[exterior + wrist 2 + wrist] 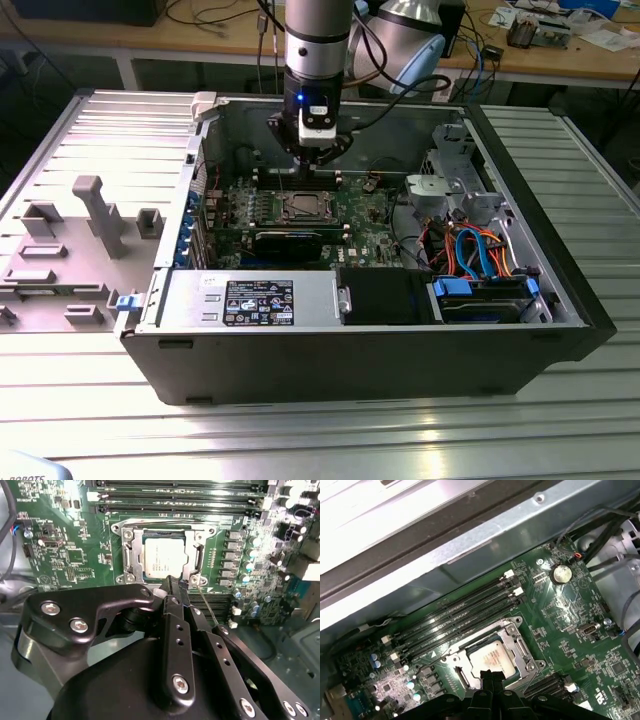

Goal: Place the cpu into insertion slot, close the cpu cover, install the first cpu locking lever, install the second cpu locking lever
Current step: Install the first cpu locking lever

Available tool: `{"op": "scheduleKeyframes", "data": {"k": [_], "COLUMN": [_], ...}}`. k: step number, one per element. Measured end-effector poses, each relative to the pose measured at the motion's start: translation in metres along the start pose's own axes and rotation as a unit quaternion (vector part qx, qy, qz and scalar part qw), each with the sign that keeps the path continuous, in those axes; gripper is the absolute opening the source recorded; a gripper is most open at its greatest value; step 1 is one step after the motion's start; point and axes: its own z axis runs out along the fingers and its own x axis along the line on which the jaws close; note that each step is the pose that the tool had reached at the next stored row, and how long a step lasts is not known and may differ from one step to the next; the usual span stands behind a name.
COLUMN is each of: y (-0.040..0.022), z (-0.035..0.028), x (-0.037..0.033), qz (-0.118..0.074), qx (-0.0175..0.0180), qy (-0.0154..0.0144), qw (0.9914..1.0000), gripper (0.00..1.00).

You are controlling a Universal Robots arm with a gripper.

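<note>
The cpu [162, 557] is a silvery-grey square chip lying flat in the insertion slot [303, 207] on the green board. Over it lies the cpu cover [131, 555], a silvery metal frame, and the chip [490, 657] shows through its cut-out. My gripper [173, 585] hangs just above the socket's edge, its black fingers pressed together and shut with nothing between them. A thin metal locking lever [207, 605] slants up beside the fingers, close to the socket's corner. In the exterior view the gripper [312, 172] stands straight over the socket inside the open computer case.
Long black memory slots [460, 615] run along one side of the socket. A long black expansion card [290, 240] lies in front of it in the exterior view. Drive cage and orange and blue cables [480, 250] fill the exterior view's right; case walls [350, 120] enclose everything.
</note>
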Motion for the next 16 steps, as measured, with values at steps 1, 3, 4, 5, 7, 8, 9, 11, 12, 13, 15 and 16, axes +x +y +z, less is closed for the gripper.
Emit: {"op": "scheduleKeyframes", "data": {"k": [1,3,4,5,7,8,9,11,12,13,15,16], "y": [0.0000,0.0000,0.0000,-0.0001,-0.0001,0.0000,0.0000,-0.0001,-0.0001,-0.0001,-0.0001,-0.0001], "z": [0.0000,0.0001,0.0000,0.0000,0.0000,0.0000,0.0000,0.0000,0.0000,0.0000,0.0001,0.0001], "x": [0.0000,-0.0001,-0.0001,0.0000,0.0000,0.0000,0.0000,0.0000,0.0000,0.0000,0.0000,0.0000], "qz": [-0.001,-0.002,-0.002,-0.002,-0.002,-0.002,-0.002,-0.010,-0.016,-0.030,-0.049,-0.055], "qx": [-0.0002,-0.0004,-0.0004,-0.0004,-0.0004,-0.0004,-0.0004,-0.0002,-0.0001,0.0001,0.0003,0.0005], "qy": [-0.0003,-0.0007,-0.0007,-0.0007,-0.0007,-0.0007,-0.0008,-0.0007,-0.0007,-0.0006,-0.0005,-0.0004], "qw": [1.00000,1.00000,1.00000,1.00000,1.00000,1.00000,1.00000,0.99995,0.99987,0.99955,0.99880,0.99846], "gripper": [0.11,0.11,0.11,0.11,0.11,0.11,0.11,0.11,0.11,0.11,0.11,0.11]}}
